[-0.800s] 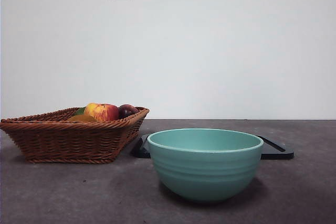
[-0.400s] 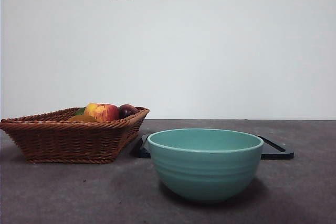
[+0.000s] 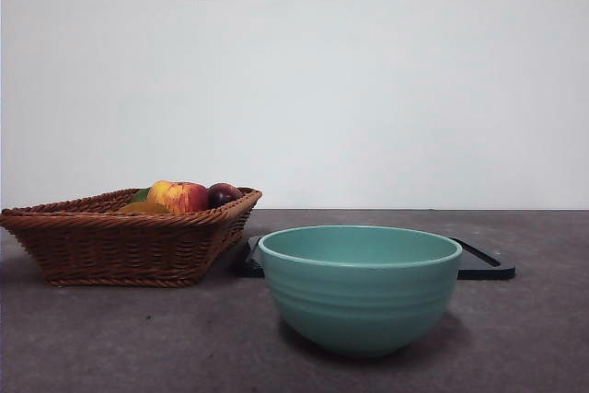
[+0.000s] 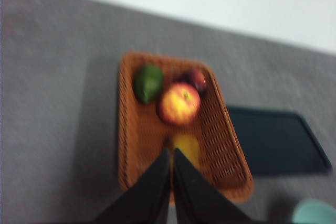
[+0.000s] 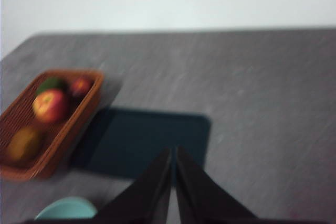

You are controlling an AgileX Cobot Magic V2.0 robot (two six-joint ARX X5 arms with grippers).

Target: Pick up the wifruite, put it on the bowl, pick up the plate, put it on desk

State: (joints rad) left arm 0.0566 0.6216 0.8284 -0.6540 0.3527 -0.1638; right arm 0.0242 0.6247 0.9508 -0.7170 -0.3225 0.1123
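Nothing is done yet: the wifruite (image 4: 185, 147) lies in the basket (image 3: 110, 248), the bowl (image 3: 359, 287) is empty, the plate (image 5: 147, 140) lies untouched, and the left gripper (image 4: 172, 156) and right gripper (image 5: 174, 153) are both closed on nothing.

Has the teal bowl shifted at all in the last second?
No. In the front view the bowl sits at the same spot against the wicker basket and the dark tray behind it.

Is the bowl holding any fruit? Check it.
No. The teal bowl looks empty; the wifruite lies in the wicker basket beside the apple.
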